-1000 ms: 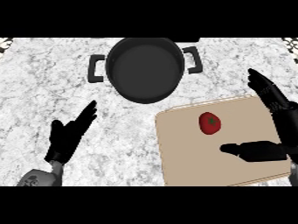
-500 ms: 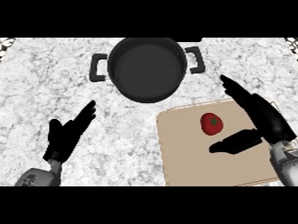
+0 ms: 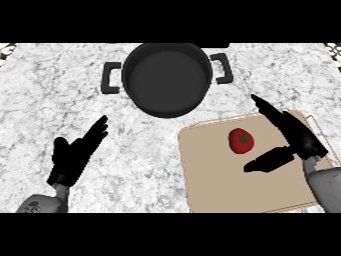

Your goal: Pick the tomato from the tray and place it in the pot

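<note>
A small red tomato point(image 3: 240, 141) lies on the tan tray point(image 3: 217, 185) at the right of the counter. My right hand point(image 3: 295, 136) hovers over the tray just right of the tomato, open, with straight fingers pointing up-left and the thumb stretched out below the tomato; it does not touch it. A black pot point(image 3: 165, 78) with two side handles stands at the back centre, empty. My left hand point(image 3: 75, 152) rests open at the lower left, fingers up.
The tray's upper left corner lies close to the pot's rim. White marble counter point(image 3: 47, 95) spreads to the left. Dark patterned edges show at both upper corners.
My right hand has moved left across the tray, closing in on the tomato from the right. The left hand, tomato and pot have stayed put.
</note>
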Controlling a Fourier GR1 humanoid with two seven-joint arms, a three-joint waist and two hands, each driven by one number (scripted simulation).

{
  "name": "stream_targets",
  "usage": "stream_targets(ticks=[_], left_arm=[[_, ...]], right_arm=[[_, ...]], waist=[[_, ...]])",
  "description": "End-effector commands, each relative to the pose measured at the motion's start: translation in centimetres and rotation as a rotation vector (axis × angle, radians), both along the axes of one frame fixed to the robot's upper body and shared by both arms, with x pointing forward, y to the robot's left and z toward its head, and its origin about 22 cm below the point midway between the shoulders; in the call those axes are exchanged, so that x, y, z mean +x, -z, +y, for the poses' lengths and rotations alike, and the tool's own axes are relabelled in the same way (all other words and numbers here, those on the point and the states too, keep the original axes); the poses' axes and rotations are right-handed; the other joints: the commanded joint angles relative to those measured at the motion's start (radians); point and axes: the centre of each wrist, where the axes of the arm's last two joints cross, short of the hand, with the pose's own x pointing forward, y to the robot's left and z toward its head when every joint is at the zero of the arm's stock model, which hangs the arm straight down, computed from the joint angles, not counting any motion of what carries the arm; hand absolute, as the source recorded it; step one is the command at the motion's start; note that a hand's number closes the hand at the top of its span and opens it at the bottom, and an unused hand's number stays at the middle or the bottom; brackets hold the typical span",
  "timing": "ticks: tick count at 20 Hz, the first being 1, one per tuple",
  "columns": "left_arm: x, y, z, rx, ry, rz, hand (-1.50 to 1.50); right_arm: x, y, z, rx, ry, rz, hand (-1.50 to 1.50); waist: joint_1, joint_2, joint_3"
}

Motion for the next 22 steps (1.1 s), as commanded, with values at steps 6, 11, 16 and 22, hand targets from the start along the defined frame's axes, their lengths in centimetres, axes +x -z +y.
stream_targets(ticks=[6,11,16,22], left_arm=[[0.7,0.9,-1.1,-0.014,0.002,-0.008,0.0],[-1.6,1.1,-1.4,0.0,0.008,0.001,0.0],[0.3,-0.5,-1.0,0.006,-0.002,0.01,0.0],[2.0,0.4,-0.9,-0.004,0.0,0.001,0.0]], right_arm=[[-2.0,4.4,-3.4,0.085,0.001,-0.018,-1.5],[-0.3,5.6,-4.2,0.263,-0.025,-0.026,-1.5],[0.2,7.3,-1.8,0.404,-0.001,-0.019,-1.5],[0.8,9.7,-1.7,0.448,0.003,0.05,-1.5]], waist=[[-0.006,-0.001,0.0],[0.003,-0.001,0.0],[0.003,0.0,0.0],[-0.002,0.001,0.0]])
